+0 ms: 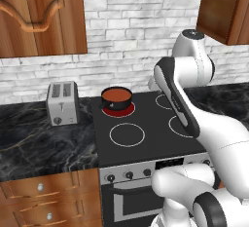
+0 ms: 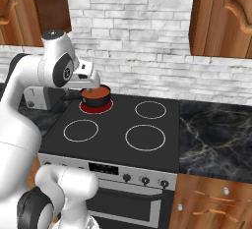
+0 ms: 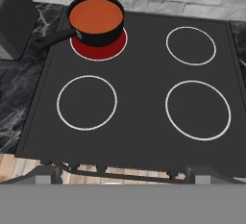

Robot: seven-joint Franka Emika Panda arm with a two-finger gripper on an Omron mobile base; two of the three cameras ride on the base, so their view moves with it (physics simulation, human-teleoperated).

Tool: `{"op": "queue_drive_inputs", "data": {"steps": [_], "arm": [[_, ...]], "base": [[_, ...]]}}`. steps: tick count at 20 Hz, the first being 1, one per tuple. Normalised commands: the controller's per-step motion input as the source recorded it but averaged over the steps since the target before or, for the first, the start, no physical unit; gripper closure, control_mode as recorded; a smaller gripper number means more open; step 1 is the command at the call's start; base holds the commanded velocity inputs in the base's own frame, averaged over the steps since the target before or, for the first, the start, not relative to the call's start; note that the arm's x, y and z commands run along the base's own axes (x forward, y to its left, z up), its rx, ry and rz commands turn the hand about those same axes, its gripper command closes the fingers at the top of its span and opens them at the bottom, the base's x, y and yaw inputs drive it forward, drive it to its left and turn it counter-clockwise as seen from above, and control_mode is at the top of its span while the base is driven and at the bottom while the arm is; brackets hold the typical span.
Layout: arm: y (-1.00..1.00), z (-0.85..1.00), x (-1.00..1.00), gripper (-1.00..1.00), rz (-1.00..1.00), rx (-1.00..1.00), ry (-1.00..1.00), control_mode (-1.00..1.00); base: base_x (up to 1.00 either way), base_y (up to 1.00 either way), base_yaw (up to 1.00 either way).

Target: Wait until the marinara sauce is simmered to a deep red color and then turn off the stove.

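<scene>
End effector, grip state indiscernible, poised high over the stove (image 3: 144, 103) while the marinara sauce (image 3: 96, 15), orange-red, simmers on the glowing rear-left burner (image 3: 101, 50).

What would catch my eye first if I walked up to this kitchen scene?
Probably the glowing red burner at the back left of the black stove, the one lit ring among four. On it sits a small black saucepan of orange-red marinara sauce. A silver toaster stands on the dark marble counter left of the stove.

Glossy white arm (image 1: 214, 128) w/ dark joint bands, rounded links
</scene>
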Motion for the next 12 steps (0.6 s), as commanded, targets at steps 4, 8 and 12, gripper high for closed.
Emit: {"op": "queue_drive_inputs", "data": {"steps": [4,8,12], "arm": [[0.00,0.00,0.00,-1.00,0.00,0.00,0.00,-1.00],[0.00,-0.12,-0.04,-1.00,0.00,-0.05,0.01,-1.00],[0.26,-0.39,-0.04,-1.00,0.04,-0.24,0.08,-1.00]], "base": [[0.00,0.00,0.00],[0.00,0.00,0.00],[0.00,0.00,0.00]]}}
